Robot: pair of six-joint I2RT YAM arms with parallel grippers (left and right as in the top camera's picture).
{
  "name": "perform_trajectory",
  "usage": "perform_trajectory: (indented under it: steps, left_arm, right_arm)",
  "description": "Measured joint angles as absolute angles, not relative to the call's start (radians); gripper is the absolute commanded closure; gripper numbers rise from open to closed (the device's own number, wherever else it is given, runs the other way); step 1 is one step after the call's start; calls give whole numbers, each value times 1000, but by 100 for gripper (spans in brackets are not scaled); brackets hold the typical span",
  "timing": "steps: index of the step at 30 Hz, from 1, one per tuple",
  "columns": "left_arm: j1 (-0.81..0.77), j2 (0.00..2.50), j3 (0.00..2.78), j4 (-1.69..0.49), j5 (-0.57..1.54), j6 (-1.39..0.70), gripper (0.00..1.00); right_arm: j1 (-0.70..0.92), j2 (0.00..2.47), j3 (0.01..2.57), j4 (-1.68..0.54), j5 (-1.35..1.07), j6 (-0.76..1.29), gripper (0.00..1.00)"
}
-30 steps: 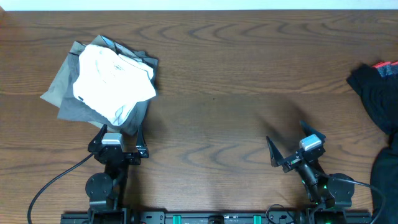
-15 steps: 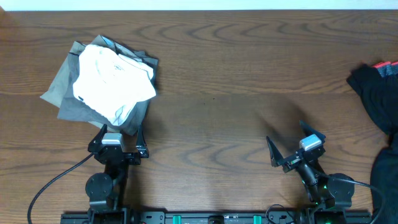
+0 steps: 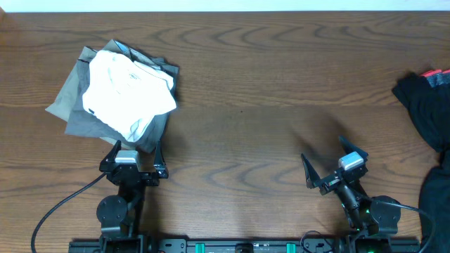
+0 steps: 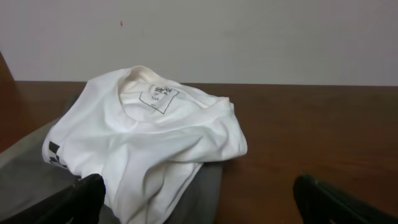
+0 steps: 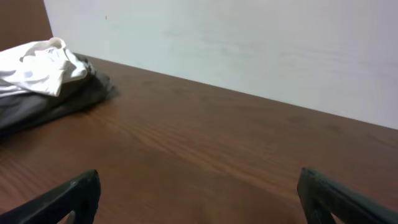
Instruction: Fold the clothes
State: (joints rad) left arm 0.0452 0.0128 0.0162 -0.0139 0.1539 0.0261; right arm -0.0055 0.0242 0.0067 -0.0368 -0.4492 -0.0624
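Wide-open left gripper (image 3: 137, 149) & right gripper (image 3: 322, 149), nothing held.
Upper left: soft, crumpled white shirt (image 3: 126, 95) lies on smooth grey cloth (image 3: 69, 98); black fabric (image 3: 422, 105) bunched at right edge.

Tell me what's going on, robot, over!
Left gripper open, empty, near white shirt. Right gripper open, empty, over table. Shirt rumpled on grey piece; black clothes at right edge. Nothing in the way.

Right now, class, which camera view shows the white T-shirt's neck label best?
The left wrist view: the white T-shirt lies close, its neck label facing the camera. Overhead shows the shirt on a grey garment, label indistinct. The right wrist view shows it small, far left.
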Motion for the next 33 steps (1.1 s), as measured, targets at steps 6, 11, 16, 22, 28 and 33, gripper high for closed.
perform_trajectory:
  steps: [6, 11, 16, 22, 28, 33]
  left_arm:
    - [45, 13, 16, -14, 159, 26, 2]
    - [45, 13, 23, -19, 191, 25, 2]
    - [45, 16, 72, -60, 227, -2, 2]
    - [45, 149, 342, -184, 238, -66, 2]
    - [45, 510, 670, -464, 247, -108, 2]
    - [45, 846, 1008, -709, 295, -120, 2]
  right_arm:
    - [-6, 24, 7, -37, -449, -34, 1]
    - [-6, 25, 7, -11, -450, 52, 1]
    - [-6, 26, 35, 39, -456, 114, 1]
    - [-6, 157, 226, -78, -425, 138, 1]
    - [-6, 513, 512, -295, -399, 169, 1]
    - [-6, 900, 878, -616, -388, 167, 1]
